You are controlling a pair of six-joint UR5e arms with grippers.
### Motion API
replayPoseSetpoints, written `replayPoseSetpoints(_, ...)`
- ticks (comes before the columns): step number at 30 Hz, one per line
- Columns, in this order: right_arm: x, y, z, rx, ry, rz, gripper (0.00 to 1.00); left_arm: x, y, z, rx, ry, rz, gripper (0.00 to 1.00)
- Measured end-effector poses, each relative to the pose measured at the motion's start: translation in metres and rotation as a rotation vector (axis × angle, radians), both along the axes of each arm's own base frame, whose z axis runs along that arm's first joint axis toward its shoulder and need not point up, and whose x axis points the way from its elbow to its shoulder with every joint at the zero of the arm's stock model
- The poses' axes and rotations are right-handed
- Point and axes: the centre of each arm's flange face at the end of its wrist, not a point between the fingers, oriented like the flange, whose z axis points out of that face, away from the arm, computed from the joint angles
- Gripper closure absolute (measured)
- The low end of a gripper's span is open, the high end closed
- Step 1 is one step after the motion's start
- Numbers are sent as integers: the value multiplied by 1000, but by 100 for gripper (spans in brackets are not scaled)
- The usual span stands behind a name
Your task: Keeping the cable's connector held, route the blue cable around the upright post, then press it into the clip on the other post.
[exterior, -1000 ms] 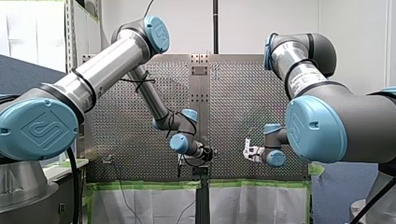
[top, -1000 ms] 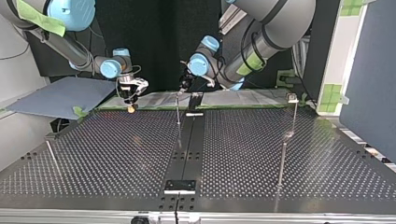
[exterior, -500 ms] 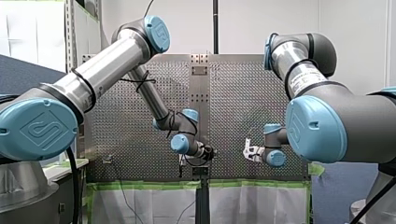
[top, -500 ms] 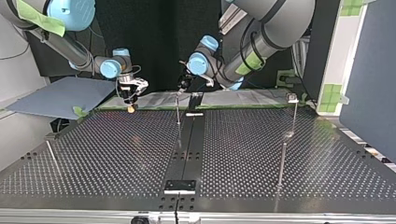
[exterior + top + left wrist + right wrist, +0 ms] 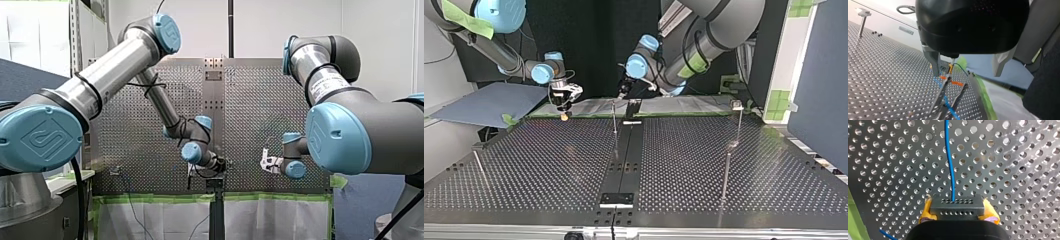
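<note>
Perforated steel table (image 5: pixel 549 165) runs under both my arms, with dark curtain behind it in the top view. My right gripper (image 5: pixel 957 210) is pressed together on the dark connector (image 5: pixel 957 206), a yellow pad on each side of it. The blue cable (image 5: pixel 950 162) leaves the connector and runs straight ahead over the holes. My left gripper (image 5: pixel 968 68) hangs spread, its metal fingers (image 5: pixel 934 61) wide apart and pinching nothing. A stretch of the cable lies on the table just under the nearer finger.

I judge the task to be at an early stage. The connector hold is in place. My left gripper is close to the upright post (image 5: pixel 614 120), but I see no wrap around it. The clip (image 5: pixel 737 104) on the other post (image 5: pixel 739 125) stands well apart and looks bare, so routing and pressing are both left.

Where cable meets post, reflections in the plate confuse the left wrist view. The cable is too thin to trace in the top and front views.
</note>
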Motion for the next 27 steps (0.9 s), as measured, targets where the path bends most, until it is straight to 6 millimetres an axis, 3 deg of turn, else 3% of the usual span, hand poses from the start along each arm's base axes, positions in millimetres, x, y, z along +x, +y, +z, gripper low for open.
replayPoseSetpoints(9,0,0,0,3,1,2,100,-8,15,29,-10,-81,45,0)
replayPoseSetpoints(27,1,0,0,3,-10,12,100,-48,39,91,-197,-196,186,0)
